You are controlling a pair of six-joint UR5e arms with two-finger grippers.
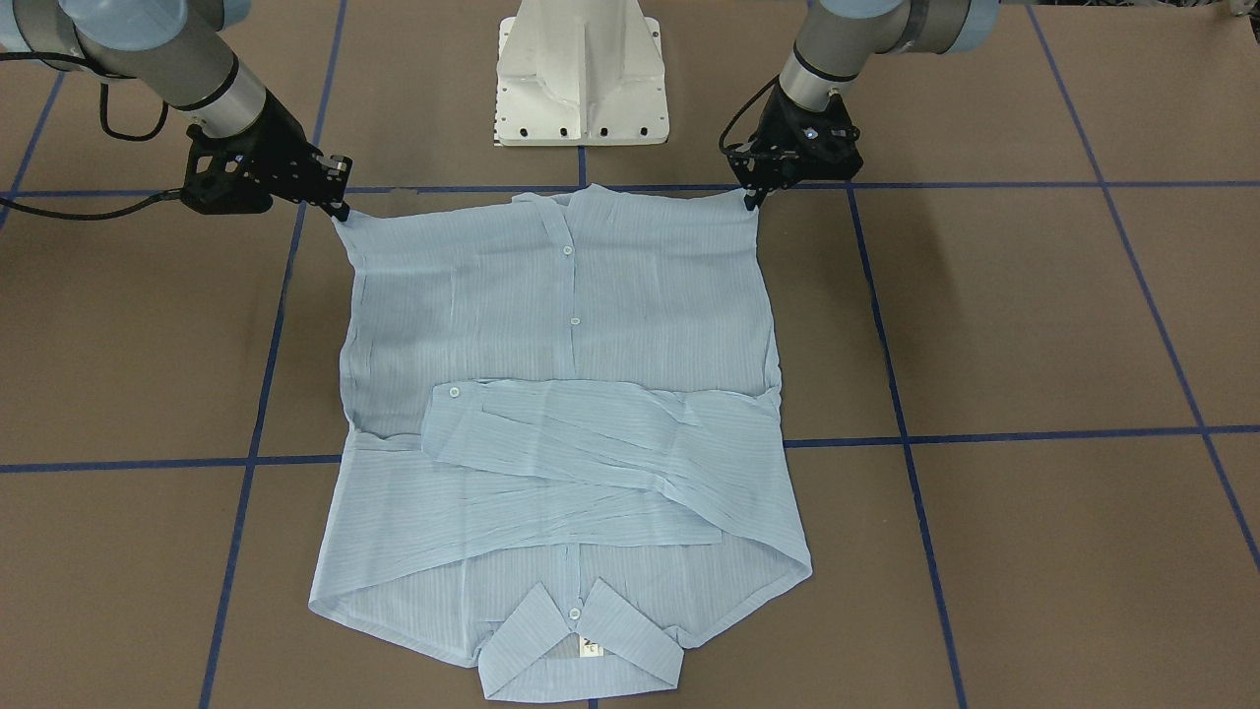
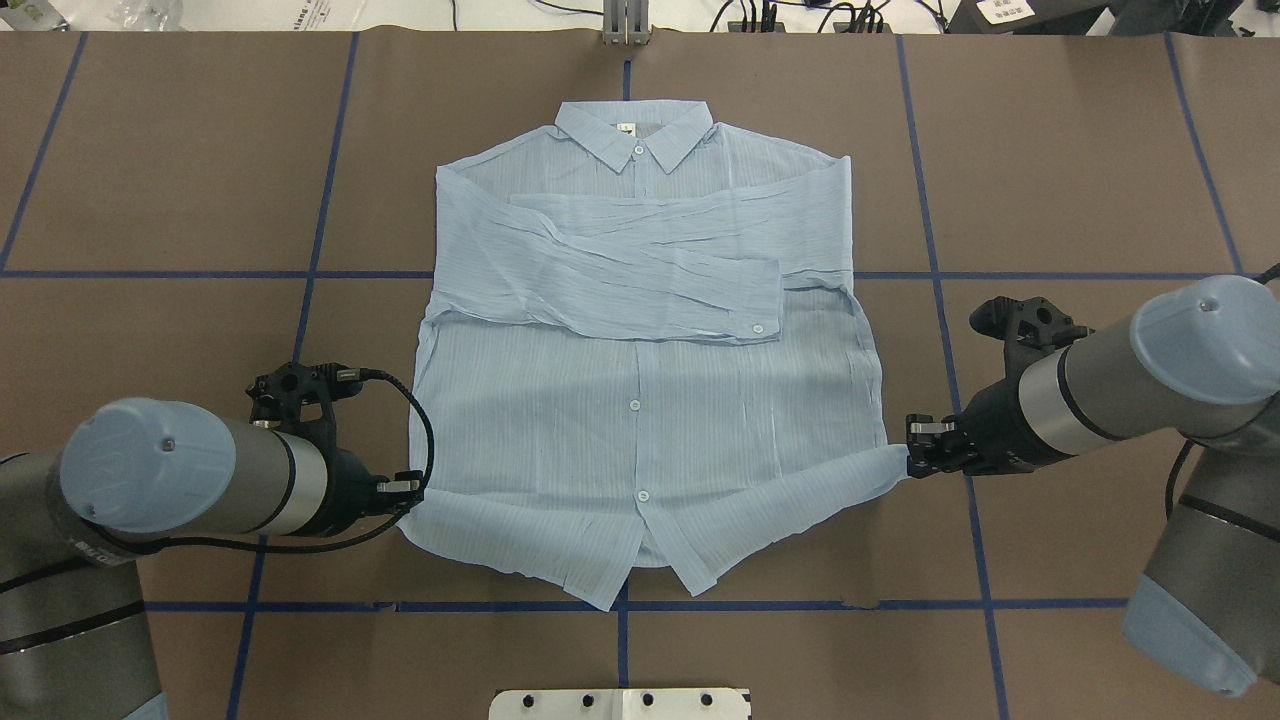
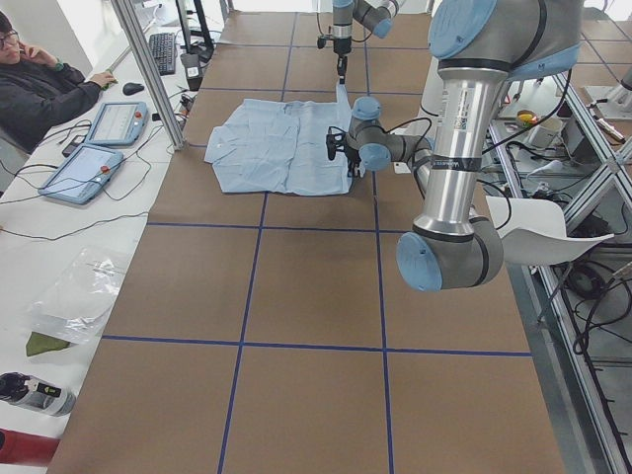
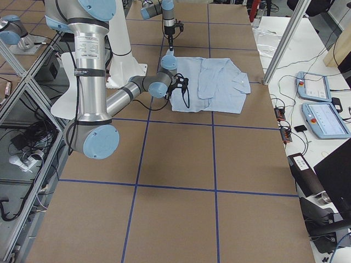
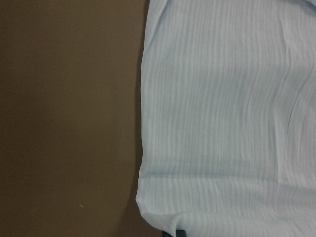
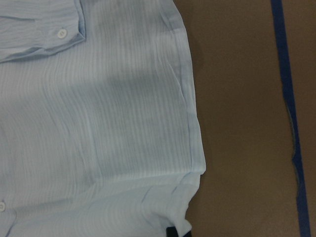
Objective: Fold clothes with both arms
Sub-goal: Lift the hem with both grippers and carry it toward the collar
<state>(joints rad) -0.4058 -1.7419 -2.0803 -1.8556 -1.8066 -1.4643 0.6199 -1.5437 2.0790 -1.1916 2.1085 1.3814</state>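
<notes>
A brown table (image 2: 1080, 150) gridded with blue tape (image 2: 322, 190) — beside it a seated person (image 3: 39, 89), a blue-rimmed tablet (image 3: 117, 122), a keyboard (image 3: 163, 54), a clear bag (image 3: 79, 291).

The shirt (image 2: 640, 430), held taut between the two pairs of jaws, is thin, matt cloth, finely striped and crinkly, with soft creases. Its buttons (image 2: 634, 405) look like smooth white plastic. The counter (image 2: 150, 180) around the jaws is matt brown and paper-like. It is crossed by blue tape (image 6: 280, 59) with a ragged edge beside the right jaws. Behind the jaws, the left arm (image 2: 240, 480) and right arm (image 2: 1100, 375) are dull grey metal with smooth light-blue caps (image 2: 140, 465). The jaws themselves are matt black.
</notes>
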